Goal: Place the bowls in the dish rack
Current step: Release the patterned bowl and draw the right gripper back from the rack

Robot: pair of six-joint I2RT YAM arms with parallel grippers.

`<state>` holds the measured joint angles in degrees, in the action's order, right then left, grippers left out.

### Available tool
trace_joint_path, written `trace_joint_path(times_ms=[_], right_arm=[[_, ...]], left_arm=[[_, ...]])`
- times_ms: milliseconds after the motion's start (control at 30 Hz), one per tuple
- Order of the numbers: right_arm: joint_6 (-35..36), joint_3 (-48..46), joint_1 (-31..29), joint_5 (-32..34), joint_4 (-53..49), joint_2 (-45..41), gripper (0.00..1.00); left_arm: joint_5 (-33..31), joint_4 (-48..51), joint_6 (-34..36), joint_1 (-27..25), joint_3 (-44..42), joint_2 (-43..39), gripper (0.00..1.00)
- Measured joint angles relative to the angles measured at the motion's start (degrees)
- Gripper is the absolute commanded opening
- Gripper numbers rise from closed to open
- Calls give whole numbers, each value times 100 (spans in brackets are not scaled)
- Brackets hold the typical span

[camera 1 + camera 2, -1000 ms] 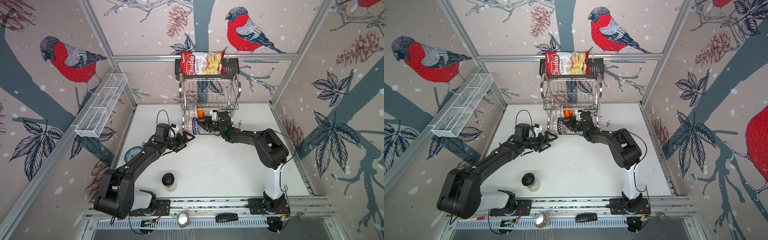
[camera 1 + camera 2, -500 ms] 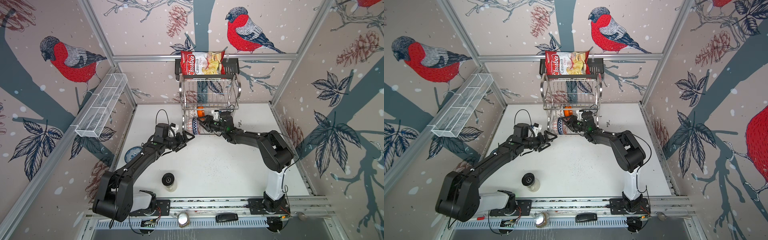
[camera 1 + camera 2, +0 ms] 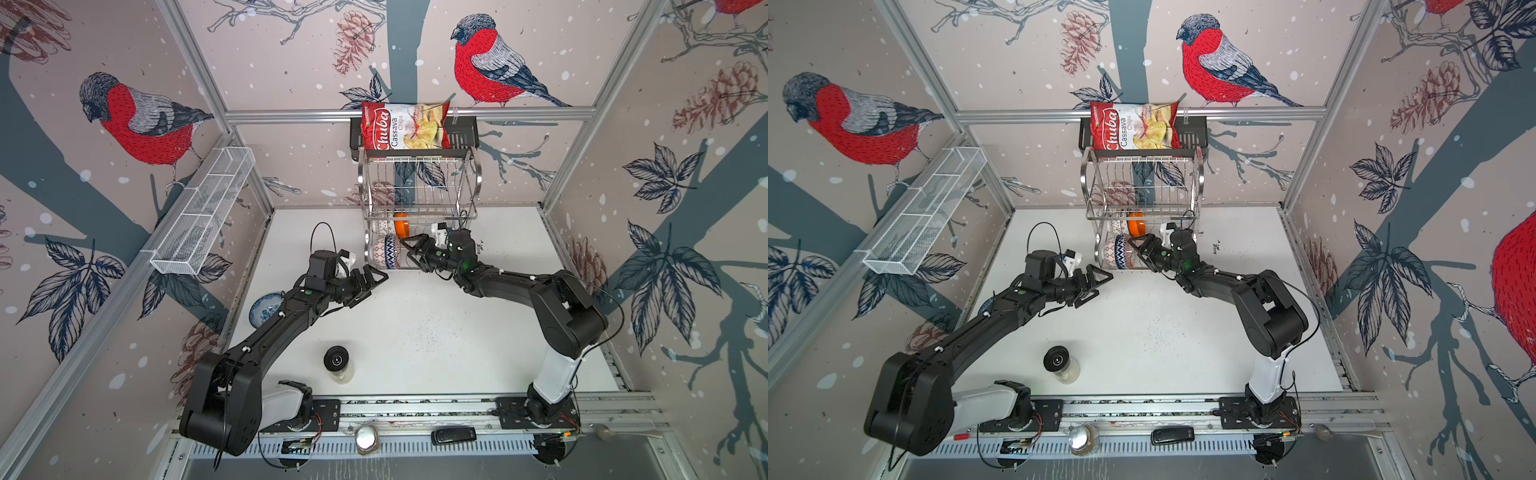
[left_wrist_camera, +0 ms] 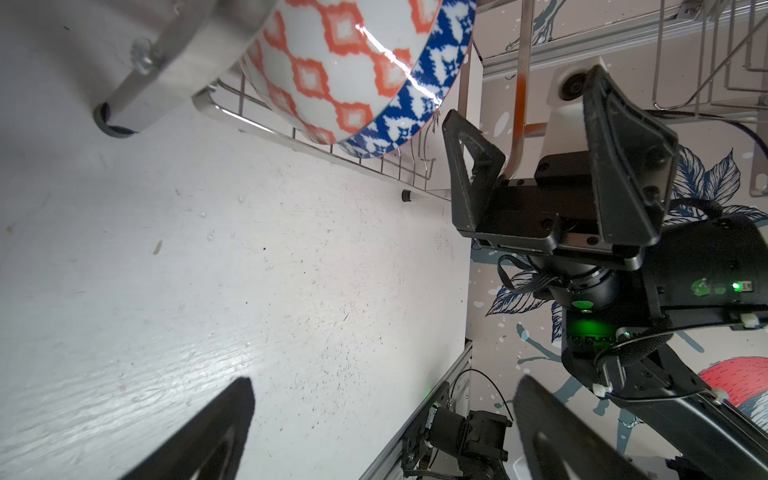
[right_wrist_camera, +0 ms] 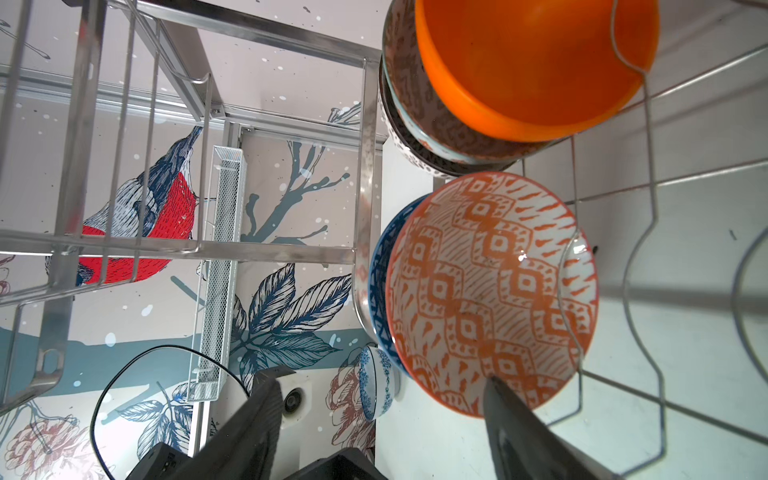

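Note:
The steel dish rack [image 3: 419, 183] [image 3: 1142, 183] stands at the back. On edge in its lower tier are the red-orange bowl [image 5: 490, 291] [image 3: 377, 251] and the blue triangle bowl [image 5: 379, 282] [image 3: 393, 257], nested together. Behind them lean the plain orange bowl [image 5: 532, 62] [image 3: 401, 224], a grey-green one [image 5: 419, 116] and a dotted one. My right gripper [image 3: 412, 251] [image 5: 378, 378] is open inside the tier, holding nothing, one fingertip [image 5: 498, 395] just in front of the red-orange rim. My left gripper [image 3: 370, 282] [image 4: 384, 382] hangs open and empty off the rack's front corner. The blue-white floral bowl [image 3: 266, 307] [image 5: 376, 388] sits by the left wall.
A black-lidded jar [image 3: 337, 360] stands on the table near the front. A chips bag [image 3: 403, 126] lies in a black basket above the rack. A white mesh tray [image 3: 203, 212] hangs on the left wall. The rack's wires [image 5: 640, 249] surround my right fingers.
My right gripper's jaws have spread apart and let go of the red-orange bowl, which stays on edge in the lower tier. The left arm has not moved.

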<state>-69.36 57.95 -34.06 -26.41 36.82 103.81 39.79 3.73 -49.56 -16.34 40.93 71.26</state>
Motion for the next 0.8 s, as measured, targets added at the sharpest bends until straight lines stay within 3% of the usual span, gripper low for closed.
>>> trace_joint_path(times_ms=[167,800], right_arm=[[4,-170,0,59,-103,-245,100],[13,-1027,-155,297,-557,-1292,100]], left_arm=[[-96,37,-17,-31,-61,-107,98],[-286,-79,-297,-258,-76,-87,97]])
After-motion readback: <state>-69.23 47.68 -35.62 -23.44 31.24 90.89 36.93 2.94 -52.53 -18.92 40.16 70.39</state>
